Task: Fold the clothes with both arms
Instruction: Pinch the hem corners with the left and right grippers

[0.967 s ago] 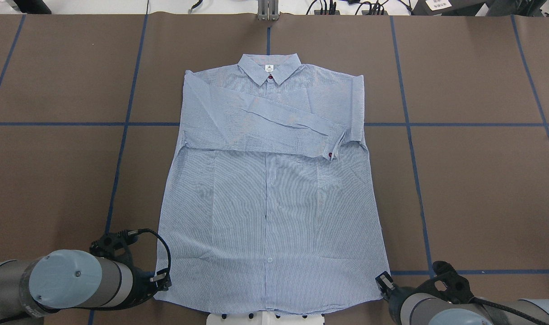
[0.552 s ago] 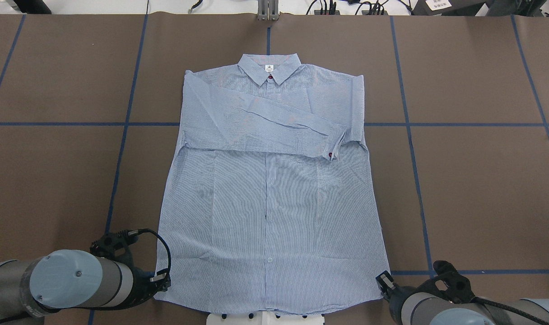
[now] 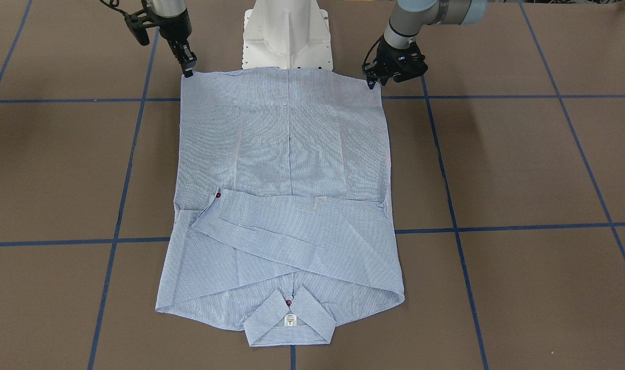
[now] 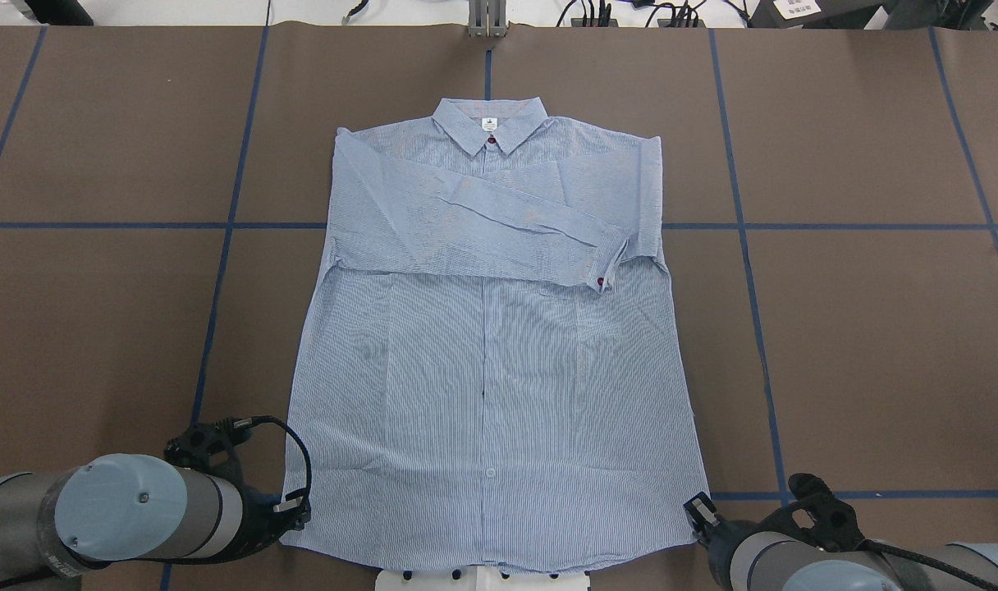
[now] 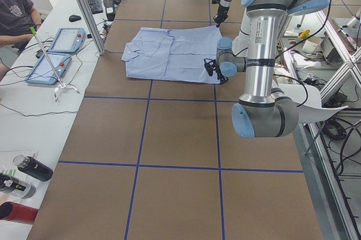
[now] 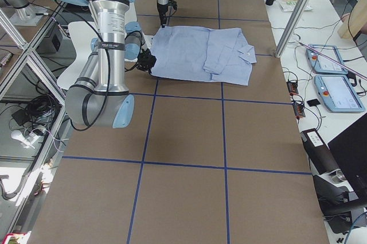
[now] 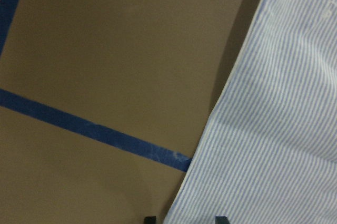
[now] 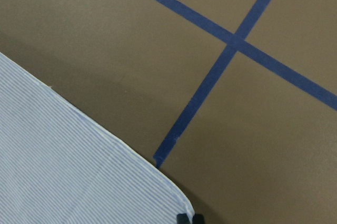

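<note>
The light blue striped shirt [image 4: 482, 369] lies flat on the brown table, collar [image 4: 489, 123] at the far side and both sleeves folded across the chest. My left gripper [image 4: 292, 519] is low at the hem's left corner. In the left wrist view [image 7: 185, 218] its fingertips stand apart with the hem edge between them. My right gripper [image 4: 696, 515] is at the hem's right corner. In the right wrist view [image 8: 189, 217] its tips are close together on the corner of the shirt [image 8: 63, 171]. The front view shows the left gripper [image 3: 372, 82] and the right gripper [image 3: 189, 69] at the hem.
The white pedestal base [image 3: 287, 36] stands just behind the hem. Blue tape lines [image 4: 220, 226] cross the brown table cover. Operator tablets [image 5: 56, 53] and bottles [image 5: 31, 168] sit on a side bench beyond the table's far edge.
</note>
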`<state>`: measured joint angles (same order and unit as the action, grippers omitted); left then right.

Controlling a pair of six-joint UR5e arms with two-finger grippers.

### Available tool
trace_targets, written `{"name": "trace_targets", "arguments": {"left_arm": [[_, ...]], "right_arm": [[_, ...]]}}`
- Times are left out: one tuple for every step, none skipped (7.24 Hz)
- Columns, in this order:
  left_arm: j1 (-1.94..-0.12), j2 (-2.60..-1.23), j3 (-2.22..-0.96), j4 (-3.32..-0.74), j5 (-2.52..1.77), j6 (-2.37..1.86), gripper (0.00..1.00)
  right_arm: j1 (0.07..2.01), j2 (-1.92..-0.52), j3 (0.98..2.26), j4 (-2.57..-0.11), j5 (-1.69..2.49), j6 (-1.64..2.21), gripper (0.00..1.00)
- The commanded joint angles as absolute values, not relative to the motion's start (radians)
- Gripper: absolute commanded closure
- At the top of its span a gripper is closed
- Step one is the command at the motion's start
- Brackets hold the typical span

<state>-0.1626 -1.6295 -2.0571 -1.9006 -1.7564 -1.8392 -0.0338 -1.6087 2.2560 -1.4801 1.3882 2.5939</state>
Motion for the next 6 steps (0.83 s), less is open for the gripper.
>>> {"name": "trace_targets", "arguments": {"left_arm": [[-0.163,-1.631,-2.057,-1.901,-1.756,-1.839,0.56],[-0.163,-1.631,-2.057,-1.901,-1.756,-1.839,0.56],[-0.163,-1.631,-2.057,-1.901,-1.756,-1.839,0.56],[-0.163,-1.632,-2.046,-1.901,-1.756,-1.839,0.56],[-0.161,-1.641,-2.042,-1.901,-1.758,-1.839,0.56],[-0.160,-1.640,-2.042,-1.901,-1.758,-1.839,0.56]], "right_arm": [[-0.034,-1.608,2.258,-1.491,1.388,2.594,1.00],[-0.034,-1.608,2.260,-1.491,1.388,2.594,1.00],[-0.034,-1.608,2.261,-1.491,1.388,2.592,1.00],[-0.035,-1.608,2.261,-1.491,1.388,2.594,1.00],[-0.035,-1.608,2.261,-1.491,1.388,2.594,1.00],[-0.037,-1.608,2.261,-1.491,1.388,2.594,1.00]]}}
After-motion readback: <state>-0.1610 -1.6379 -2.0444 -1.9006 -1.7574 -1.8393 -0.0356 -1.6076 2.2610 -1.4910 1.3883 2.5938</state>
